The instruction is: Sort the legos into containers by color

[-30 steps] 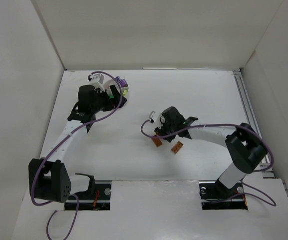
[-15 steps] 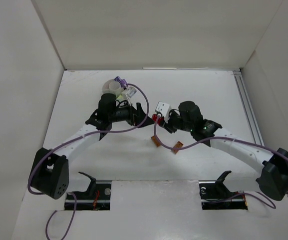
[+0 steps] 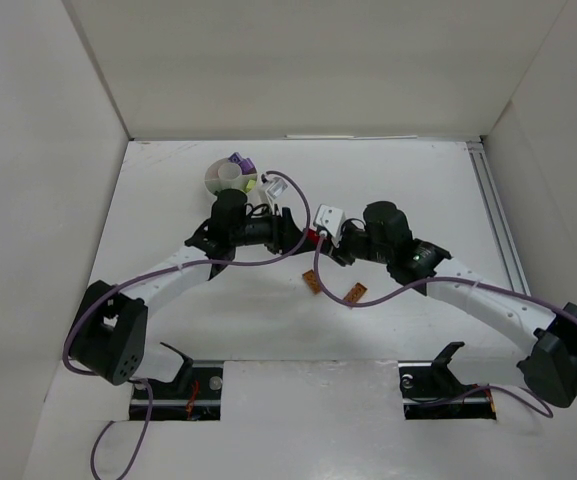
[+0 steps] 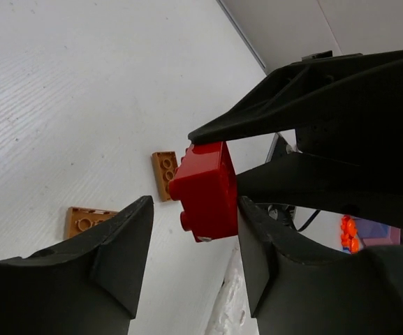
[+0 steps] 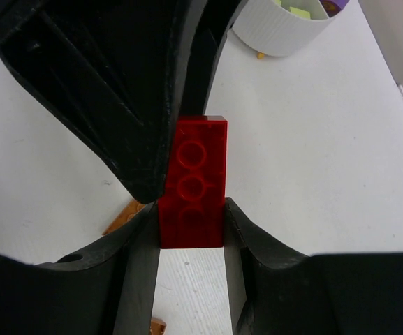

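Now my right gripper [image 5: 191, 209] pinches the red brick [image 5: 191, 174]; my left gripper [image 4: 194, 213] straddles it, jaws spread.

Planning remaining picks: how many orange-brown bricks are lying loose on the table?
2. One orange-brown brick lies on the table near its middle; the second orange-brown brick lies just to its right, not touching. Others may be hidden.

Bright, even, diffuse light leaves only faint, soft shadows on the table [image 3: 418, 190]. In the wrist views the near fingers [image 4: 110, 258] and the red brick [image 5: 191, 181] are sharp.
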Tool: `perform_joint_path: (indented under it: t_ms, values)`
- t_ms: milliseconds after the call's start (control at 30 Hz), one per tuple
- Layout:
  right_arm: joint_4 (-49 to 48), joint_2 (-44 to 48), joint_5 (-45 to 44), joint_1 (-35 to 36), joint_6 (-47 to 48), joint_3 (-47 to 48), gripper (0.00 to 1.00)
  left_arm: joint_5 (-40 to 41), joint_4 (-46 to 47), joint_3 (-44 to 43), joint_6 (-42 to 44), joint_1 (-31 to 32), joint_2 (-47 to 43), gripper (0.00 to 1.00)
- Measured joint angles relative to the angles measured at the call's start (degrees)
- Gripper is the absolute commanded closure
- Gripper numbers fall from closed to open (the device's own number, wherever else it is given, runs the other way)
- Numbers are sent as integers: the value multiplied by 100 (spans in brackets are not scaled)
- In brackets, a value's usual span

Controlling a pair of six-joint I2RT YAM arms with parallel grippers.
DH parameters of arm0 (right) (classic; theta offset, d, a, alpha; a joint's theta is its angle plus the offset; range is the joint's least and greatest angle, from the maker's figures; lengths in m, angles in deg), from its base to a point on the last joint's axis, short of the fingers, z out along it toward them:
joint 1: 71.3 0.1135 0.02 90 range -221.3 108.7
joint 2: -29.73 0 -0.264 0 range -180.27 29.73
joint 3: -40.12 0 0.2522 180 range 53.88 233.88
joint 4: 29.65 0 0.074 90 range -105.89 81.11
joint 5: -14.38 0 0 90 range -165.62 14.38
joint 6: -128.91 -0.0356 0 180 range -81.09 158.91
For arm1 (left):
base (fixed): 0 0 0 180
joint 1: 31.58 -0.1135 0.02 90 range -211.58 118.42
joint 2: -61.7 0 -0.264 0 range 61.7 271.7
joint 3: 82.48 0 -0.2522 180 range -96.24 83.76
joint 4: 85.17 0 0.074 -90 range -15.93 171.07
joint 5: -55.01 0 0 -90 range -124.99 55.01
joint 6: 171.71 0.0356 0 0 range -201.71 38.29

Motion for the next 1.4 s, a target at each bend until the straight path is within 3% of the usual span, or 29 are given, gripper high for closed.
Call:
perform_joint_path:
  t_ms: [167, 233, 533, 567, 600, 633, 733, 800, 867, 933, 1067, 1233, 1400]
  values:
    - [-11, 4, 98, -4, 83, 0, 79, 17, 42, -46, -11, 52, 17, 55]
    - [-11, -9, 105, -4, 109, 0, 79, 22, 52, -50, -11, 63, 31, 51]
    - [-31, -74, 341, -2, 164, 0, 79, 87, 63, -109, -57, 79, 103, 53]
    - [-44, -76, 365, 0, 166, 0, 79, 90, 70, -118, -59, 79, 105, 62]
    - [-59, -81, 378, 0, 168, 0, 79, 87, 74, -127, -83, 79, 111, 62]
    - [-68, -90, 372, -2, 168, 0, 79, 48, 105, -138, -90, 81, 122, 75]
    - [-105, -101, 299, -2, 234, -7, 78, 66, 114, -212, -219, 98, 162, 97]
    - [-146, -101, 262, -2, 221, -7, 75, 50, 144, -219, -214, 98, 177, 100]
    - [-155, -101, 177, 2, 199, -9, 71, 63, 155, -221, -201, 98, 177, 100]
    - [-190, -101, 17, 31, 164, -9, 57, 70, 157, -227, -195, 96, 177, 100]
    - [-304, -103, -352, 66, 17, -7, 0, 369, -227, -472, 4, 101, 177, 100]
    - [-387, -197, -780, 57, -72, 46, 0, 918, -999, -1117, 332, -337, 247, 100]
    - [-378, -238, -1115, -85, -136, 87, 0, 1471, -1622, -1840, 468, -1547, 579, 100]
